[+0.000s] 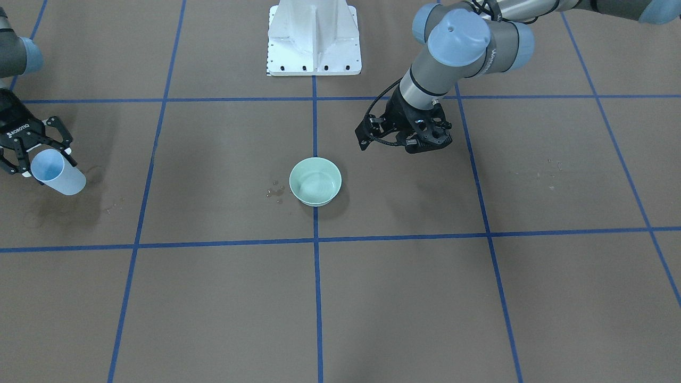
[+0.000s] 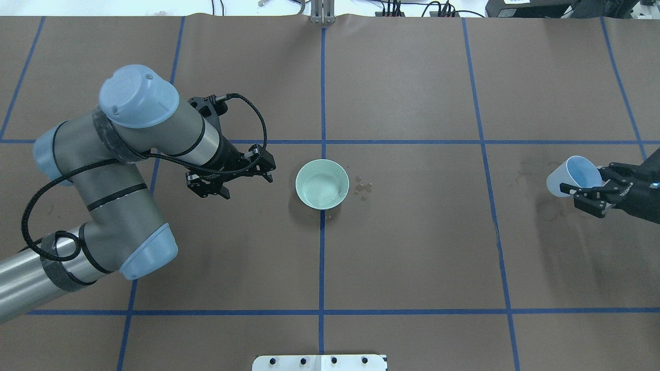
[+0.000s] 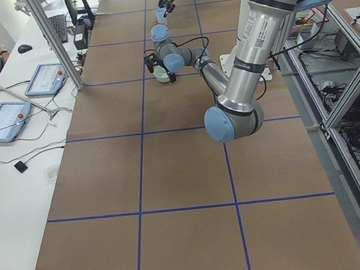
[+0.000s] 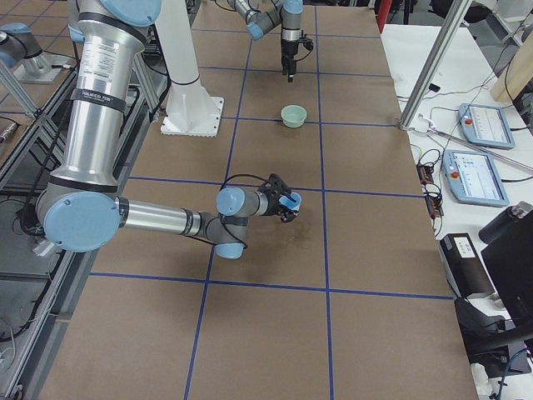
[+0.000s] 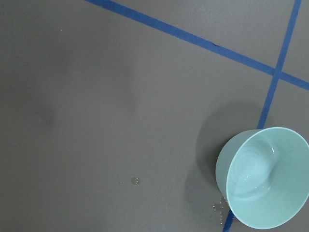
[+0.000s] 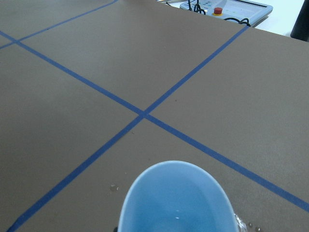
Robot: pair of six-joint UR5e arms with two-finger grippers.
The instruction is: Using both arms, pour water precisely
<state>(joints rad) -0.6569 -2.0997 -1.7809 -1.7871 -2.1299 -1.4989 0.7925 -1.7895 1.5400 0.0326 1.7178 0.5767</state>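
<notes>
A pale green bowl [image 2: 322, 184] stands at the table's middle and holds a little clear water [image 5: 255, 180] with shiny ripples. My left gripper [image 2: 234, 178] hangs open and empty beside the bowl, apart from it; it also shows in the front view [image 1: 428, 143]. My right gripper [image 2: 585, 188] is far out at the right, shut on a pale blue cup [image 2: 573, 176] that it holds tilted a little above the table. The right wrist view shows small glints of water low in the cup [image 6: 176, 208]. The cup also shows in the front view [image 1: 57, 172].
Several water droplets [image 2: 362, 186] lie on the brown paper next to the bowl, and faint damp marks [image 2: 546, 211] lie under the cup. The white pedestal [image 1: 314, 40] stands behind the bowl. Blue tape lines cross the table. An operator and tablets are along the far side [image 3: 3, 119].
</notes>
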